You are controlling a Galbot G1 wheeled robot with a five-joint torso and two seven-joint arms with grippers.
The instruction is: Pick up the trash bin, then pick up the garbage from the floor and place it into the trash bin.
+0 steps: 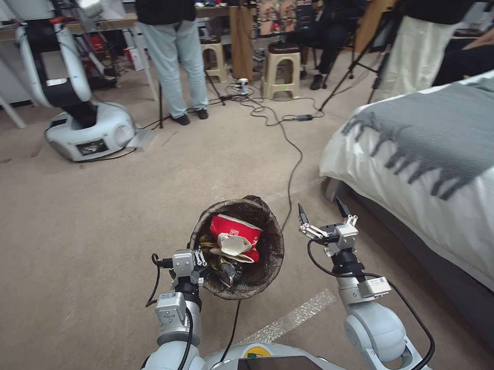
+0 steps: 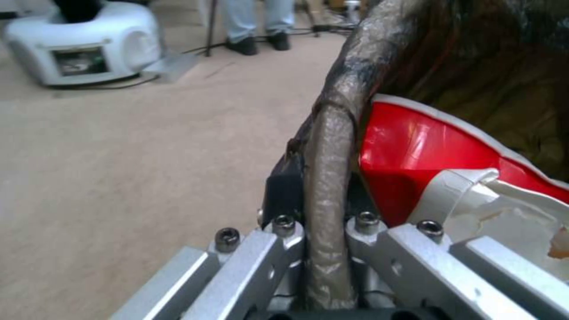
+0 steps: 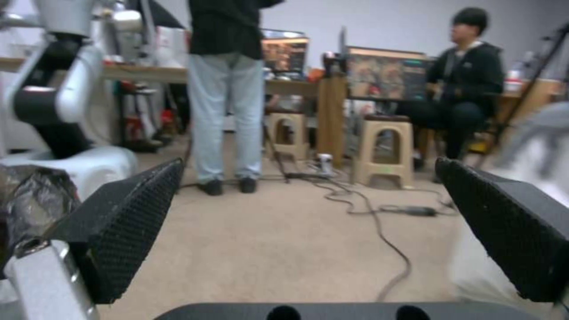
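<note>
Above carpet (image 1: 94, 215), left gripper (image 1: 198, 263) clamps trash bin (image 1: 267, 261) holding garbage (image 1: 234, 236); right gripper (image 1: 323, 214) wide, empty.

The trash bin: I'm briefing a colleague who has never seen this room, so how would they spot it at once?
Start from the bed on the robot's right and look across the beige carpet to the space in front of the robot. There the left pincer grips the rim of the trash bin. It is the only round container, lined with a dark bag and holding a red-and-white wrapper.

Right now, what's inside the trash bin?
In the trash bin, a red-and-white wrapper lies on top, with crumpled shiny packaging beneath. Anything deeper is covered. The left claw clamps its rim.
</note>
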